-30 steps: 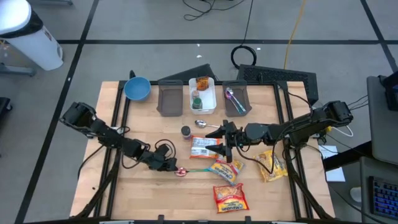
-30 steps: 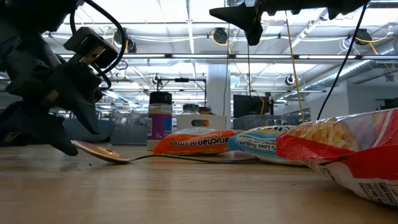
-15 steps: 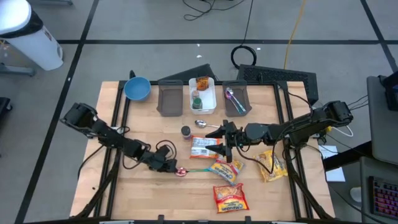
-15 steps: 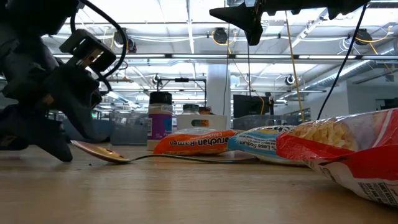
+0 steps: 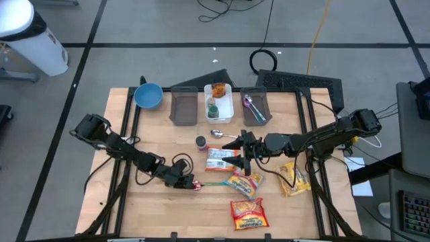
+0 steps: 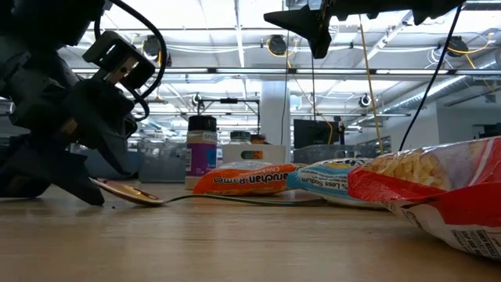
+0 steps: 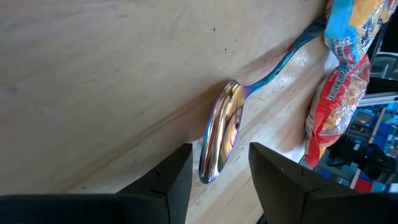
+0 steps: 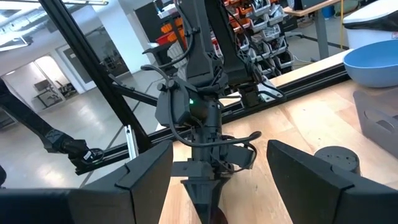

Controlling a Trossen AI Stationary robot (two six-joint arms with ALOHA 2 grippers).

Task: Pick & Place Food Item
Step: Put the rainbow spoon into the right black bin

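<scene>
An iridescent spoon lies on the wooden table, its bowl toward the left and its handle running right to the food packets. My left gripper is low at the table, open, with a finger on each side of the bowl's tip; it also shows in the high view. An orange ramen packet, a blue packet, a red packet and a yellow packet lie flat on the table. My right gripper is open and empty, above the orange packet. My left gripper's open fingers stand level on either side of the tip of the spoon's bowl, coming from the table's left. I cannot tell whether they touch it. The spoon lies flat on the table.
A spice jar and a second spoon lie behind the packets. At the far edge stand a blue bowl, a grey bin, a white bin with food and a grey bin with spoons.
My left gripper has edged down toward the table, a little closer around the spoon's bowl. The spoon has stayed where it was.
</scene>
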